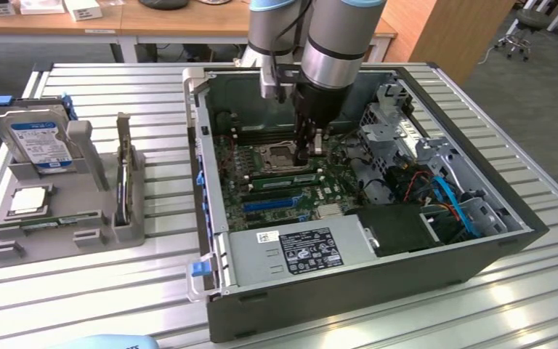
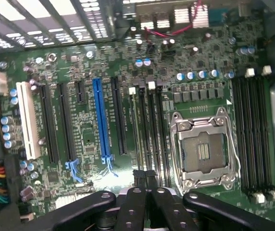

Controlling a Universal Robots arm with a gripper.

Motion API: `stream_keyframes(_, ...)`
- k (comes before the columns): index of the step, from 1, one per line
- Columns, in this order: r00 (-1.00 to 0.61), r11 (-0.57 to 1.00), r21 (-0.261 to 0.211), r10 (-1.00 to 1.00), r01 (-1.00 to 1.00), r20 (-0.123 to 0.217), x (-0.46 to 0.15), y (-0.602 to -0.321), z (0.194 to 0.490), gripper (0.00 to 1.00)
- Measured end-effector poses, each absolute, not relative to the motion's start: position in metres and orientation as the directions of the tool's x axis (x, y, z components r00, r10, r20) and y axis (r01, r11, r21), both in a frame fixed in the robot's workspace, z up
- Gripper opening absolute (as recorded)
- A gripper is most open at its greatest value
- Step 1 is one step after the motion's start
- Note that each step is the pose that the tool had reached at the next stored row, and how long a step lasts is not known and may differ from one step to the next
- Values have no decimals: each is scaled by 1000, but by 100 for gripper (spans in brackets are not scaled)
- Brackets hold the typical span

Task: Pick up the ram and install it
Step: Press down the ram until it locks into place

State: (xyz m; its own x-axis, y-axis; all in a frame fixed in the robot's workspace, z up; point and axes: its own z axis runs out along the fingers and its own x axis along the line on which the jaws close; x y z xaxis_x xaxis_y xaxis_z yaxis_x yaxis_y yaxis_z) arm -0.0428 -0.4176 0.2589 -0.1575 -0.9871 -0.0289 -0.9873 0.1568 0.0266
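Where the grey tray [image 1: 93,190] sits at the exterior view's left, the ram [image 1: 54,221] stands on edge in the slot behind its front one. Arm [image 1: 342,36] plunges vertically into the open computer case [image 1: 357,291]. Gripper [image 1: 310,149] fingers pressed together, tips over the memory slots [image 2: 149,130] beside the processor socket [image 2: 204,149].

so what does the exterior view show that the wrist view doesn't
Only the exterior view: the grey parts tray beside the computer case, with a hard drive and a ram stick on it, plus the arm above. Only the wrist view: the blue slot and white slot close up. Both: the gripper, shut, over the motherboard by the empty processor socket.
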Motion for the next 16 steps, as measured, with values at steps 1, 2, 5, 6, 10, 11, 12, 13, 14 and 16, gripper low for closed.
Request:
stream_keyframes(1,-171,170,27,-985,-985,-29,-43,-418,259,10)
stream_keyframes(2,-184,183,27,-982,-983,-29,-43,-418,259,10)
stream_keyframes(5,-225,225,27,-974,-974,-29,-43,-418,259,10)
stream_keyframes(6,-239,239,27,-971,-971,-29,-43,-418,259,10)
stream_keyframes(10,-294,294,27,-955,-956,-29,-43,-418,259,10)
stream_keyframes(11,-308,307,27,-951,-951,-29,-43,-418,259,10)
stream_keyframes(12,-322,321,27,-946,-947,-29,-43,-418,259,10)
stream_keyframes(13,-335,335,27,-942,-942,-29,-43,-418,258,10)
stream_keyframes(14,-349,348,27,-937,-937,-29,-43,-418,258,10)
stream_keyframes(16,-376,375,27,-926,-927,-29,-43,-418,258,10)
